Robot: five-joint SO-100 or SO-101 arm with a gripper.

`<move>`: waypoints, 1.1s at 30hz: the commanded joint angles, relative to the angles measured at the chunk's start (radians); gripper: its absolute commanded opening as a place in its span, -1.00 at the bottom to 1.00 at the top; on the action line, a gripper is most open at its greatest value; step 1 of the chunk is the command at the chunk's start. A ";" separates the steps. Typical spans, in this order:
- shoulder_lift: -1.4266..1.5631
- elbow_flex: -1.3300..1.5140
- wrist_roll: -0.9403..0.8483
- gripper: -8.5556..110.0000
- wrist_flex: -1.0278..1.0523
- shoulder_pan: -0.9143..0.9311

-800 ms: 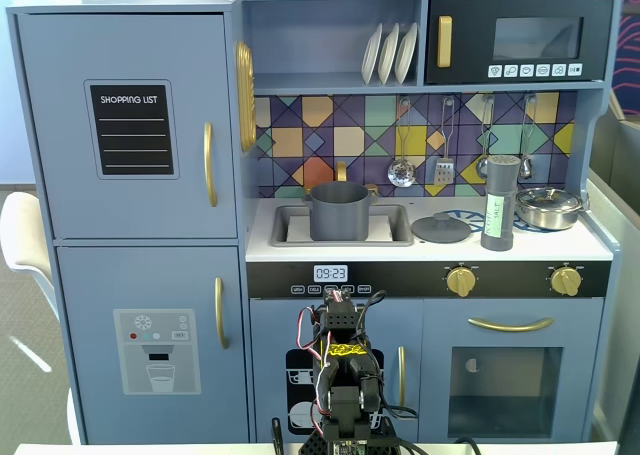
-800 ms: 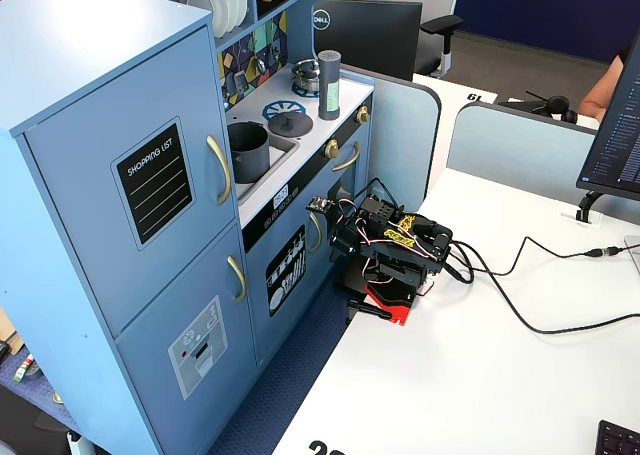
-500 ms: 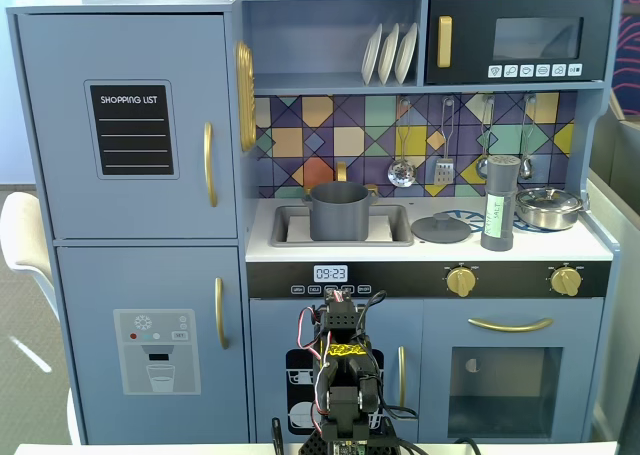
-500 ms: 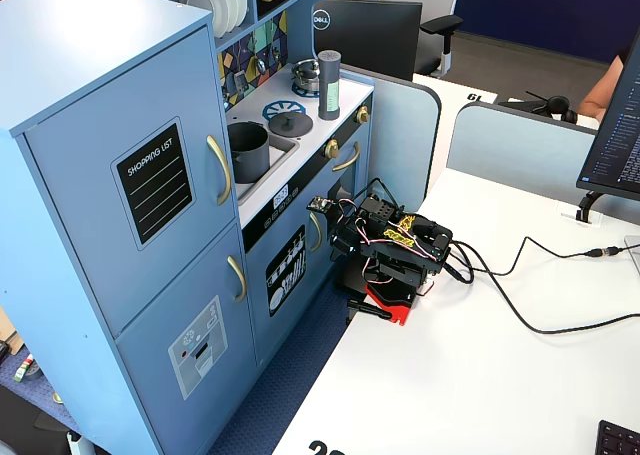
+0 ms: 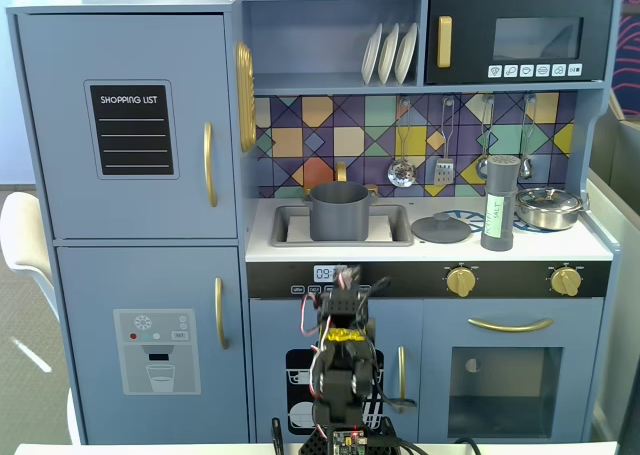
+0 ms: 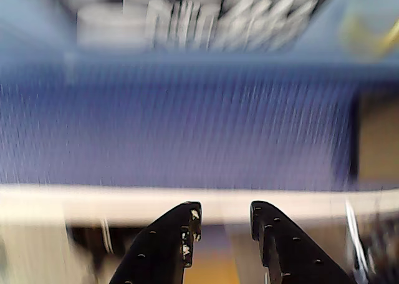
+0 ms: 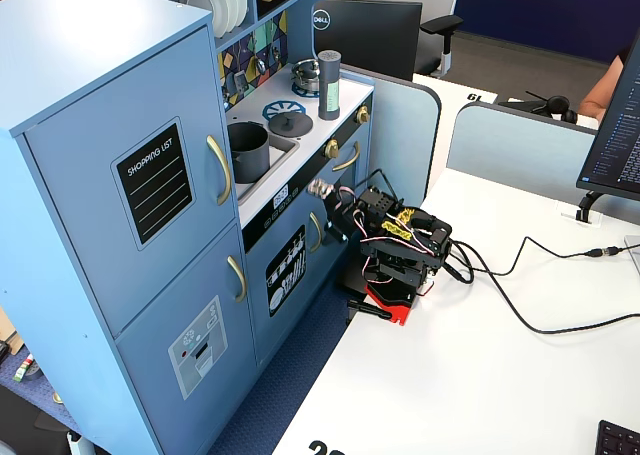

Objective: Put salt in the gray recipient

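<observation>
1. The salt shaker [image 5: 499, 203] stands upright on the toy kitchen [image 5: 130, 275] worktop, right of centre in the front fixed view, just left of the shiny pan [image 5: 548, 207] and right of the flat round lid [image 5: 440, 229].
2. In the side fixed view the same shaker [image 7: 329, 85] sits near the top centre of the frame, next to the pan [image 7: 305, 74].
3. The gray pot [image 5: 338, 210] sits in the sink [image 5: 290, 227], in the middle of the front view, well apart from the shaker; in the side view the pot [image 7: 247, 151] appears lower left of the shaker.
4. The arm [image 5: 340, 375] is folded low at the bottom centre of the front view, in front of the kitchen's lower doors; it stands on the white table [image 7: 480, 395].
5. In the blurred wrist view the claw [image 6: 224, 216] enters from the bottom edge, its two dark fingers [image 6: 165, 249] slightly parted with nothing between them.
</observation>
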 commanded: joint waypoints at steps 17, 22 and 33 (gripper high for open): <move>-0.330 -0.715 -0.153 -0.86 -0.414 0.747; -0.411 -0.667 -0.103 -0.62 -0.730 0.750; -0.589 -0.629 -0.112 -0.14 -1.083 0.769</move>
